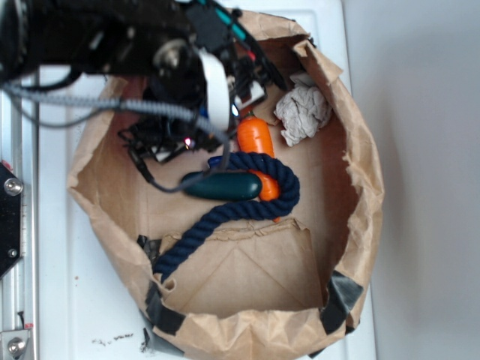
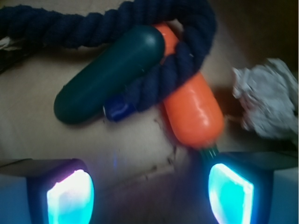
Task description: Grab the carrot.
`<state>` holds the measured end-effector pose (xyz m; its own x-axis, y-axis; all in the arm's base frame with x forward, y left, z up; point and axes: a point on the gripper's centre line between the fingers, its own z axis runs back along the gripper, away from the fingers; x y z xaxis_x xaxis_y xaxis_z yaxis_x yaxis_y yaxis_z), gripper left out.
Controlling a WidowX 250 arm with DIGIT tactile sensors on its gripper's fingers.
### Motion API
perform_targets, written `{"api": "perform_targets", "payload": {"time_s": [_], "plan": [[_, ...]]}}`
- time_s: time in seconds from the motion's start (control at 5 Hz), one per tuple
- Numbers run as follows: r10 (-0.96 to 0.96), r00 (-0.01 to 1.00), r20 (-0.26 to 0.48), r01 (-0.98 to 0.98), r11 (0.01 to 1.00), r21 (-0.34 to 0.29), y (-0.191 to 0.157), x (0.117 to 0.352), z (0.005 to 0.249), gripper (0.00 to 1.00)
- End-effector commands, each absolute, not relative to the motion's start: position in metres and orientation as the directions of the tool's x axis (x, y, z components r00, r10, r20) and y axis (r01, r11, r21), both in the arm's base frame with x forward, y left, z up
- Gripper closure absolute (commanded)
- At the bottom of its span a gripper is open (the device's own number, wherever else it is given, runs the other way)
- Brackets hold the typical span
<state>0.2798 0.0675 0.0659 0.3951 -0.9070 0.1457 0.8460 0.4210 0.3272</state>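
Two glowing pads of the robot claw [image 2: 149,189] hang apart and empty, the glossy orange toy carrot [image 2: 194,114] at one o'clock pinned under navy twisted rope [image 2: 184,60], which could snag any lift.

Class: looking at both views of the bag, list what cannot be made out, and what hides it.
- Carrot middle, both views: rope crosses it.
- Carrot's stem, exterior: under the arm.
- Claw, wrist: cut off by bottom edge; exterior: lost in dark arm.
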Motion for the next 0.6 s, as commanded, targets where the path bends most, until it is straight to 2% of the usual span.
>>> {"api": "perform_targets", "payload": {"time_s": [0.0,0.4], "plan": [[-0.918,0.368,0.146,0.815,0.394,0.424,0.047,0.291,0.071,0.0],[-0.914,0.375,0.154,0.797,0.402,0.451,0.039,0.304,0.075,0.0]]}}
